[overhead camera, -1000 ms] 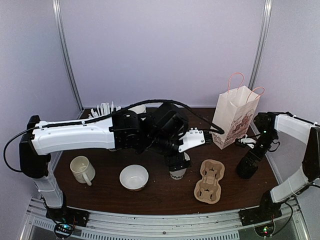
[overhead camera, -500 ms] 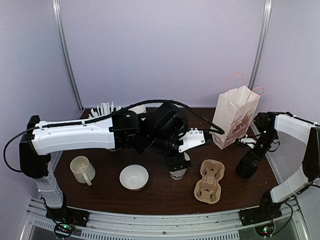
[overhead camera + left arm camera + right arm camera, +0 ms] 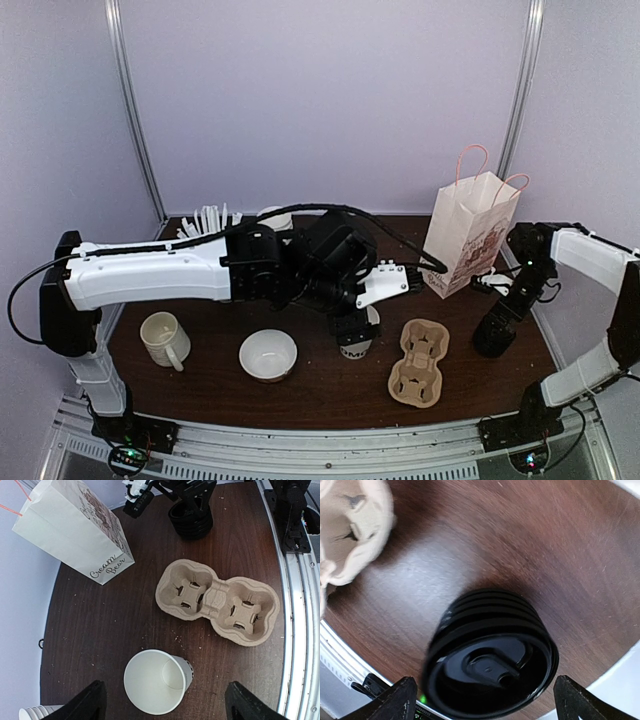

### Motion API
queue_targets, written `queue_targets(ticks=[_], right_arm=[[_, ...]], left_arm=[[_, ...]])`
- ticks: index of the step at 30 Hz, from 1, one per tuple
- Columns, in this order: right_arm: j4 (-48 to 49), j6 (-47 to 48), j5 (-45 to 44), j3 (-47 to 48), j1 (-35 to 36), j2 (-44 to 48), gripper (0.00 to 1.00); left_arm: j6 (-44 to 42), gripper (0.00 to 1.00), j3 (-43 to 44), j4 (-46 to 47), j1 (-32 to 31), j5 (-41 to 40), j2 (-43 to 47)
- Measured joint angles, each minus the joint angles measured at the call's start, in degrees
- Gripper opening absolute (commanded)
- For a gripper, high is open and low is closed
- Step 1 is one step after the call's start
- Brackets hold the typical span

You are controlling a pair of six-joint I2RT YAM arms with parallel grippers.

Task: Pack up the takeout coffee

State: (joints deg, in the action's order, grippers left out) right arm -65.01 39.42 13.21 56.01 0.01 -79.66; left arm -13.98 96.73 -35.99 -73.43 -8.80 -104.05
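A takeout coffee cup (image 3: 155, 682), white paper with black lettering near its base, stands lidless on the dark table. My left gripper (image 3: 167, 700) hangs directly above it, open, a finger far out on either side of the rim. From the top view the same cup (image 3: 354, 348) peeks out under the left gripper (image 3: 350, 325). A stack of black plastic lids (image 3: 490, 655) sits at the right, with my right gripper (image 3: 487, 700) open just above it and straddling it without touching. That stack of lids (image 3: 490, 346) lies below the right gripper (image 3: 495, 325).
A brown pulp two-cup carrier (image 3: 217, 600) lies right of the cup. A white paper bag (image 3: 470, 235) with pink handles stands behind it. A ceramic mug (image 3: 163, 338) and a white bowl (image 3: 268, 355) sit at the front left. A stack of plain cups (image 3: 35, 712) is near the back.
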Motion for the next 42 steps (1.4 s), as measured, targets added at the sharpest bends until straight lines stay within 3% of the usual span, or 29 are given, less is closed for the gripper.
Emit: queue_targets(ticks=[3, 8, 11, 22, 31, 37, 42], right_arm=[[-1.25, -0.17, -0.68, 0.0, 3.19, 4.42, 0.96], [-2.05, 0.04, -2.95, -1.25, 7.89, 10.1, 0.78], [-2.08, -0.2, -4.61, -3.52, 9.27, 9.25, 0.66], [-0.55, -1.7, -6.27, -4.26, 11.39, 5.44, 0.42], [0.28, -2.27, -6.19, -4.26, 11.5, 4.7, 0.14], [-1.46, -2.93, -5.29, -3.13, 11.54, 4.7, 0.08], [-7.39, -4.5, -1.64, 4.63, 12.13, 5.75, 0.06]], left_arm=[[0.0, 0.85, -0.02, 0.15, 0.17, -0.02, 0.02], [0.0, 0.85, -0.72, 0.83, 0.76, -0.02, 0.09], [0.02, 0.85, -0.79, 0.87, 1.09, -0.09, 0.13], [0.66, 0.85, -1.49, 1.4, 1.11, -0.17, 0.9], [0.66, 0.85, -1.49, 1.46, 1.11, -0.17, 0.9], [0.68, 0.85, -1.49, 1.49, 1.11, -0.17, 0.9], [0.66, 0.85, -1.79, 2.12, 1.11, -0.55, 1.25]])
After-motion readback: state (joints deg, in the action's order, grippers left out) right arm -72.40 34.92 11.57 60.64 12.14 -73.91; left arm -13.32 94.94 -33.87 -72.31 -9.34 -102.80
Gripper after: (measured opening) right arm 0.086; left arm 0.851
